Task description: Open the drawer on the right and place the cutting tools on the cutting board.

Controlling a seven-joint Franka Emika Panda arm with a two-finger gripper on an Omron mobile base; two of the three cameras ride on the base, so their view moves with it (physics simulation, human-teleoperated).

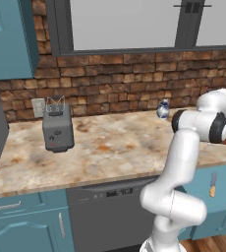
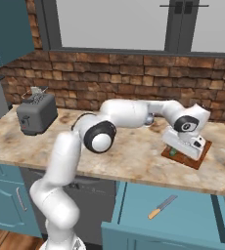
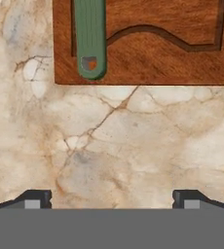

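Your gripper (image 3: 112, 198) stands wide and empty at the hand view's bottom. The green-handled peeler (image 3: 89, 41) lies on the reddish-brown wooden cutting board (image 3: 182, 63), upper frame, on the marble counter (image 3: 133, 141). The tan-handled knife (image 2: 162, 206) lies in the open teal drawer (image 2: 192, 215), lower right.

One reddish-brown wooden cutting board (image 2: 198, 157) lies on the marble counter (image 2: 134, 151), which serves as the landmark here. One green-handled peeler (image 3: 89, 39) rests on that board. One short knife with a tan-yellow handle and silver blade (image 2: 162, 207) lies in the one open teal-blue drawer (image 2: 183, 215) below the counter's front edge. That makes two cutting tools in all. One dark grey toaster (image 2: 35, 114) stands on the counter toward its left end. One small blue-and-white jar (image 1: 163, 109) stands at the counter's back, against the brick wall. One dark grey dishwasher front (image 1: 110, 211) sits under the counter.
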